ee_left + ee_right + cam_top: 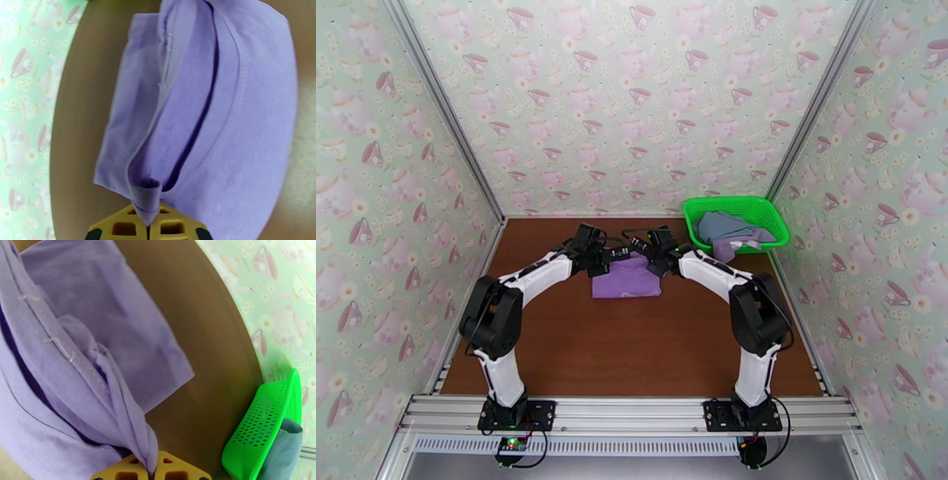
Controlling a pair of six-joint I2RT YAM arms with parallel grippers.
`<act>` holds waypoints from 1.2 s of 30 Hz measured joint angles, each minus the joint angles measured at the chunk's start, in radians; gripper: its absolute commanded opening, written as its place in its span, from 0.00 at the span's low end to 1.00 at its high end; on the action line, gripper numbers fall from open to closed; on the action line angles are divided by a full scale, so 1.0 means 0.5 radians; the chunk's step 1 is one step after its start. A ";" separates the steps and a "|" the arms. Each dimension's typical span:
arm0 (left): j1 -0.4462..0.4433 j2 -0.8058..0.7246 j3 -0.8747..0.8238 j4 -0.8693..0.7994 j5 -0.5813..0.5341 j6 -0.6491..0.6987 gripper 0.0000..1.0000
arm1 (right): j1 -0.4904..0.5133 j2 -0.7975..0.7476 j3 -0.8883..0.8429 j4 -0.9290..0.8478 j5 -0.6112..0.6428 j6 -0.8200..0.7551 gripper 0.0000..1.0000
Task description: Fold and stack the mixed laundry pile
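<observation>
The left gripper is clenched on a bunched fold of the purple shirt, the cloth squeezed between its yellow fingers. The right gripper is clamped the same way on another gathered fold of that shirt, so both arms hold it at once. Seen from above, the two grippers sit close together to the left of the green basket, about level with its near rim. The shirt lies partly folded on the brown table, left of the basket and a little nearer the arms, not touching it. Inside the basket rests a blue-grey garment. A pale lavender-grey one seems to spill over the basket's near rim.
</observation>
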 measured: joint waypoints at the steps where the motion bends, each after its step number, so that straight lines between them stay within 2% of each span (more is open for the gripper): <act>1: 0.013 0.030 0.040 -0.002 0.010 0.009 0.00 | -0.005 0.031 0.038 0.000 0.009 0.014 0.00; 20: 0.114 0.618 0.591 0.042 0.085 0.063 0.00 | -0.105 0.584 0.659 -0.021 0.103 0.204 0.00; 21: 0.121 0.641 0.616 0.053 0.084 0.063 0.00 | -0.108 0.619 0.693 -0.024 0.108 0.211 0.04; 22: 0.130 0.664 0.641 0.066 0.083 0.063 0.01 | -0.108 0.655 0.733 -0.024 0.111 0.227 0.13; 23: 0.137 0.682 0.664 0.083 0.082 0.063 0.12 | -0.109 0.683 0.764 -0.024 0.114 0.236 0.22; 24: 0.144 0.706 0.687 0.105 0.074 0.062 0.31 | -0.111 0.716 0.803 -0.025 0.114 0.259 0.32; 25: 0.152 0.731 0.706 0.127 0.060 0.061 0.45 | -0.114 0.748 0.845 -0.025 0.115 0.278 0.39; 28: 0.163 0.778 0.712 0.218 0.005 0.037 0.67 | -0.124 0.810 0.928 -0.024 0.114 0.339 0.50; 32: 0.168 0.787 0.626 0.508 -0.117 -0.023 0.84 | -0.151 0.825 0.985 -0.021 0.112 0.481 0.59; 36: 0.165 0.787 0.562 0.829 -0.343 -0.092 0.89 | -0.202 0.783 0.941 0.033 0.081 0.670 0.63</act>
